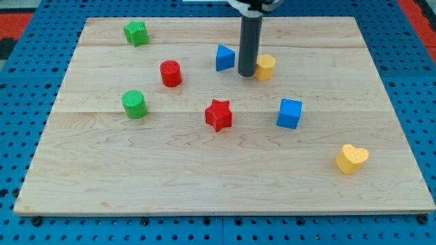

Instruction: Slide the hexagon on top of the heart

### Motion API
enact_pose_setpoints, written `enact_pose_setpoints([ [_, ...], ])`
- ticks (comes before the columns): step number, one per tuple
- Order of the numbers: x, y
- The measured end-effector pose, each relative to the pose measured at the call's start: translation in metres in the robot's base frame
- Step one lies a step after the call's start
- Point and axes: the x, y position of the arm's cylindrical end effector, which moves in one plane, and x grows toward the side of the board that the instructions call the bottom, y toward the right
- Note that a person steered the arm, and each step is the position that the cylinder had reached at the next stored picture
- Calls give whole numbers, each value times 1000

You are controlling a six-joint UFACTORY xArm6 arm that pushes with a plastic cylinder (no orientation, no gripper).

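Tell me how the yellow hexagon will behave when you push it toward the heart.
The yellow hexagon looks squat and flat-bottomed, so it should slide, not roll or tip. My tip sits at its left side in the view; an off-centre push may spin it. The wooden board looks smooth, so it may slide easily.

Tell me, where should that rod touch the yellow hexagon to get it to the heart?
No gripping here, only pushing. My tip sits at the yellow hexagon's left side. The yellow heart lies toward the view's bottom right, so pressing the hexagon's upper-left face looks best.
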Motion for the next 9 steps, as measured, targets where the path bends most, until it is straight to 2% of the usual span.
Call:
enact_pose_setpoints([
  [4, -23, 80],
  [5, -12, 113],
  [7, 77, 122],
  [8, 64, 122],
  [9, 55, 151],
])
